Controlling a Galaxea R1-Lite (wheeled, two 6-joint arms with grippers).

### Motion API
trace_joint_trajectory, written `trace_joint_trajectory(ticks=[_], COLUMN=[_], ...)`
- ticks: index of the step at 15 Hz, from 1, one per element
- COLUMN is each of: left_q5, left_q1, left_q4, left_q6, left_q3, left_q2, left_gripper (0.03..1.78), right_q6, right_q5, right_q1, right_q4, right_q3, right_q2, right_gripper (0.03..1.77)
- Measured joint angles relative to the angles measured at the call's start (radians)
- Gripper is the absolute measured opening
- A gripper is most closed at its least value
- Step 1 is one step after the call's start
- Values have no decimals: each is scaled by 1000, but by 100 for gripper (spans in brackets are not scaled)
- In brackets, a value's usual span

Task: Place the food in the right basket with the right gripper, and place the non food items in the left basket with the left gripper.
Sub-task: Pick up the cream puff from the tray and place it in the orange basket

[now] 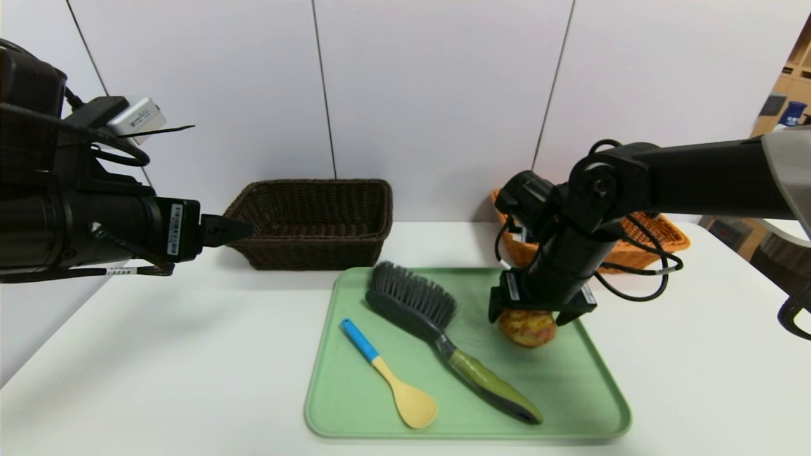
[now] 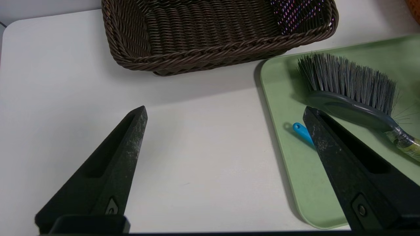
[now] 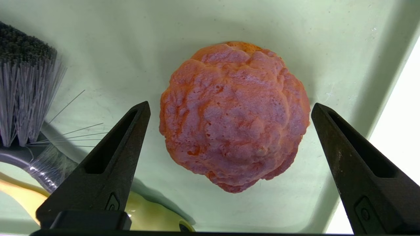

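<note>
Left gripper [image 1: 231,229] hangs above the bare white table [image 1: 158,354] at the scene's left, well apart from everything, its tip level with the near left corner of the dark brown basket [image 1: 315,223]. From the head camera only one pointed tip shows; the left wrist camera reveals both fingers [image 2: 111,164] spread wide with nothing between them, and catches that wicker basket's hollow only at the top edge of its view.

Right of the basket and nearer, a green tray [image 1: 355,405] carries three things. Farthest left lies the spoon [image 1: 389,375], blue handle toward the far side, yellow bowl near; the left wrist camera catches only the blue end. Beside it the brush [image 1: 443,335] runs diagonally, dark bristles far left, olive-green handle near right.

Cream-puff bun [image 1: 527,327] sits on the tray's right part, with the right gripper [image 1: 538,311] pointing down directly over it. The head camera shows the fingertips on either side of the bun; the right wrist camera shows the fingers [image 3: 108,164] parted, flanking the bun on both sides without touching it. Behind that arm, the orange basket [image 1: 659,244] stands at the far right, partly covered.
</note>
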Motion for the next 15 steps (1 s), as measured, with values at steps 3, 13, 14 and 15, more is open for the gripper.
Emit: trace_joint_trajectory(ticks=[3,13,14,15], left_q5=[0,1,1,1], left_q1=[0,-3,-3,-3], left_q4=[0,2,2,2], left_q6=[0,0,0,0], left_q3=[0,-23,-23,-23], left_q2=[0,2,2,2], left_gripper=[169,169,169,169], right_q6=[4,3,2,3], right_q5=[1,3,5,7], right_q1=[0,5,6,6], right_q4=[1,1,2,6], right_q3=[-9,-11,-11,-9], right_q2=[0,2,3,4], right_gripper=[170,100,94,89])
